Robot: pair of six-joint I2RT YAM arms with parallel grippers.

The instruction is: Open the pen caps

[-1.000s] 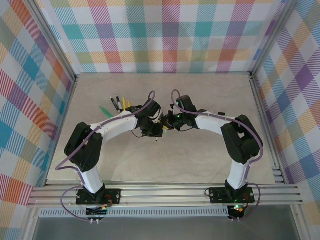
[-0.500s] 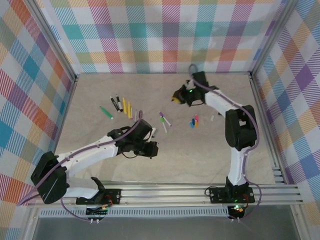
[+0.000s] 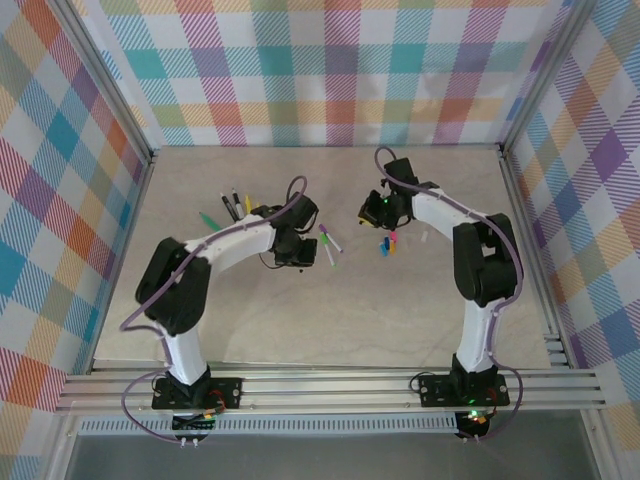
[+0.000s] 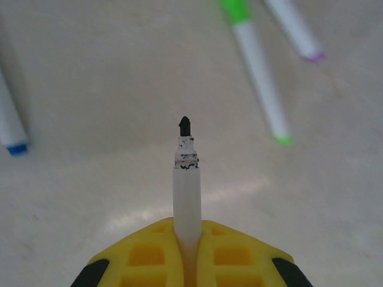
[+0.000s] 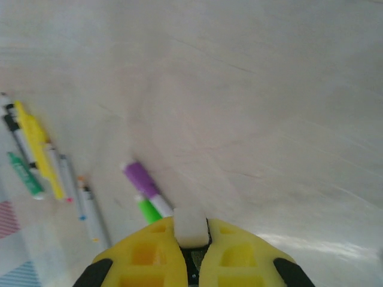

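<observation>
Left wrist: my left hand (image 4: 187,239) is clamped on a white pen (image 4: 187,185), cap off, black tip pointing straight out along the fingers, mid-worktop (image 3: 400,320). My right hand (image 5: 191,254) pinches a small white piece (image 5: 191,228), probably the cap. Other pens (image 3: 235,208) lie toward the worktop's left edge, nearer my left arm.

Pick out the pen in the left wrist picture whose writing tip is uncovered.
The white pen clamped in the left gripper: its black tip is bare. The green-ended pen, purple-ended pen and blue-ended pen lie loose on the table.
</observation>
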